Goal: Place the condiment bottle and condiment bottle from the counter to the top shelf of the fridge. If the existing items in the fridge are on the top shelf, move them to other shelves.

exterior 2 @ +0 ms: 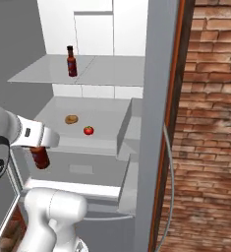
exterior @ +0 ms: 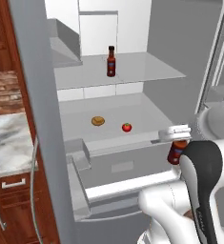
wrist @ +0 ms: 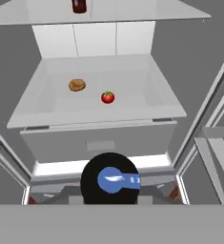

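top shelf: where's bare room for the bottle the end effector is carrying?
The top shelf holds one condiment bottle, upright left of its middle. Everything from that bottle to the right edge is bare, the widest patch; a narrower strip lies to its left. The end effector grips the second bottle below. Bun and tomato sit on the lower shelf.

No legible text; condiment bottle (exterior: 111,62) label unreadable.

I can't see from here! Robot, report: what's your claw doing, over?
Claw shut on second condiment bottle, below the shelves. First condiment bottle upright on top shelf. Tomato and bun sit on lower shelf, clear of the top.
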{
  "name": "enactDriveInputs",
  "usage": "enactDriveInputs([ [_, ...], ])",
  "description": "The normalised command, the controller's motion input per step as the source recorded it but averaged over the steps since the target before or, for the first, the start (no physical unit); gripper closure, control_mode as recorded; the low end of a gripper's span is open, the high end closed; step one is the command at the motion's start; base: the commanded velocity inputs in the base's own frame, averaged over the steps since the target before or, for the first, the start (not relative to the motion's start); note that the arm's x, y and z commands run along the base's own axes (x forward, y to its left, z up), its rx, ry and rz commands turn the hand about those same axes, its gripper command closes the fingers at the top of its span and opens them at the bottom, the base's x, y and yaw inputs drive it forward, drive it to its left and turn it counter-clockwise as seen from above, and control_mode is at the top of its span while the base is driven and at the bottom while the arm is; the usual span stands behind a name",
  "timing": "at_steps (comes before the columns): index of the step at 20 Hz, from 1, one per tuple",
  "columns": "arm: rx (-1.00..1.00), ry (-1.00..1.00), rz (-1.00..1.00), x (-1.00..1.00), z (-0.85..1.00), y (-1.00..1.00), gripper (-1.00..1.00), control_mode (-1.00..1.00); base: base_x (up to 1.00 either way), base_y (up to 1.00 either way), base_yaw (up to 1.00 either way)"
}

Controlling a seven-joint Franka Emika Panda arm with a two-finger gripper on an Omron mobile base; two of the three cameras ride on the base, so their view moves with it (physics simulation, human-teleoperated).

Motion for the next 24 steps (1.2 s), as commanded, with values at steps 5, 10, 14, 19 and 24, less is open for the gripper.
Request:
enactDriveInputs([
  [5,0.0,0.0,0.0,0.0,0.0,0.0,1.0,1.0,0.73,-0.26,0.0],
  [10,0.08,-0.13,-0.04,0.73,0.9,-0.17,1.0,-1.0,0.0,0.0,0.0],
  [14,0.04,-0.13,-0.06,0.86,0.83,-0.14,1.0,-1.0,0.0,0.0,0.0],
  [19,0.04,-0.07,-0.07,1.0,0.58,-0.05,1.0,-1.0,0.0,0.0,0.0],
  [24,0.01,-0.03,-0.03,1.0,0.18,-0.01,1.0,-1.0,0.0,0.0,0.0],
])
